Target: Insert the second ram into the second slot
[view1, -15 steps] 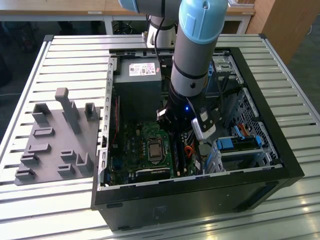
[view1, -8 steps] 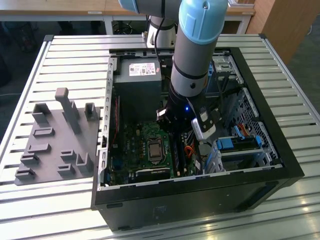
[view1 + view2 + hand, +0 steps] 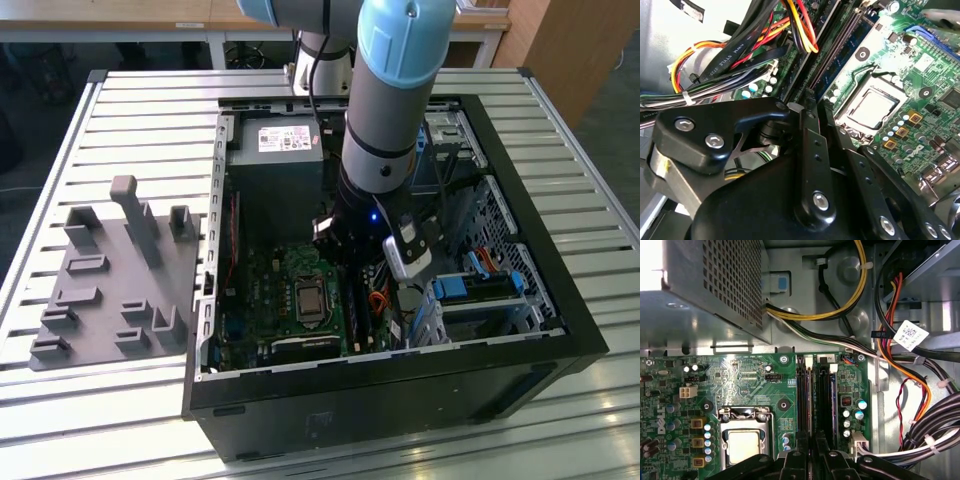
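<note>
the arm (image 3: 385, 120) reaches down into the open computer case (image 3: 565, 290), and the gripper (image 3: 811, 442) hangs low over the motherboard (image 3: 740, 375), right above the row of memory slots (image 3: 810, 390) beside the processor socket (image 3: 742, 440). in the second wrist view a thin blue strip, seemingly the second ram (image 3: 840, 55), stands on edge along one slot, running away from the gripper's tip (image 3: 810, 102), which sits at its near end. whether the gripper is clenched on it or released cannot be told. bundled cables (image 3: 920, 385) lie just beside the slots.
</note>
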